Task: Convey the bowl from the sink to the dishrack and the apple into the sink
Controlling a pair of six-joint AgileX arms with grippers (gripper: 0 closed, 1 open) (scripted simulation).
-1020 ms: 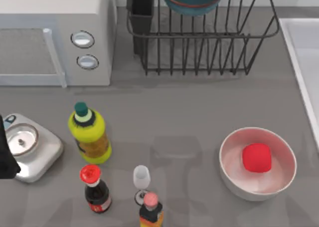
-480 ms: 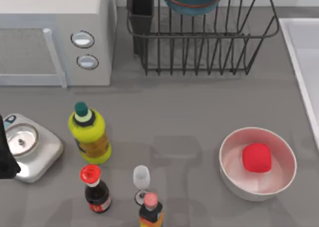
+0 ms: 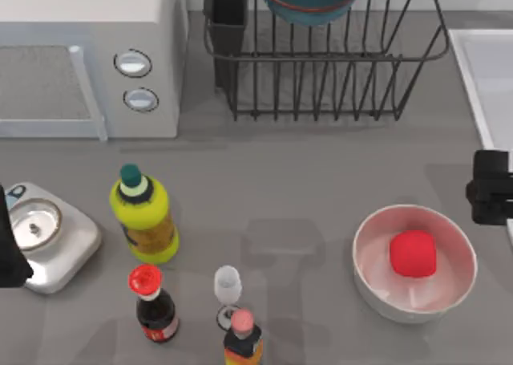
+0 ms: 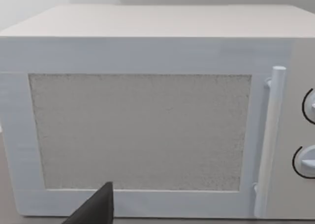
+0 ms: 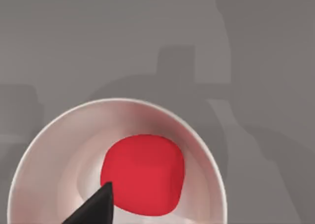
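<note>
The teal-blue bowl (image 3: 309,0) stands on edge between the bars of the black wire dishrack (image 3: 329,76) at the back. The pale sink (image 3: 490,68) runs along the right edge of the table. The red apple (image 3: 413,253) (image 5: 142,174) lies inside a white bowl (image 3: 377,289) (image 5: 49,145) at the front right. My right gripper (image 3: 490,187) hangs at the top view's right edge, just behind and to the right of the white bowl, above the sink's near rim. Its wrist view looks straight down on the apple. My left arm (image 3: 8,253) is parked at the left edge.
A white microwave (image 3: 88,52) (image 4: 147,135) fills the back left. A kitchen scale (image 3: 44,237), a yellow bottle (image 3: 144,216), a red-capped dark bottle (image 3: 152,301), a wine glass (image 3: 228,289) and another bottle (image 3: 242,341) crowd the front left. A dark utensil cup (image 3: 228,16) sits at the rack's corner.
My right gripper has come into the top view at the right edge, next to the white bowl. The bowl, the apple and the left arm have not moved.
</note>
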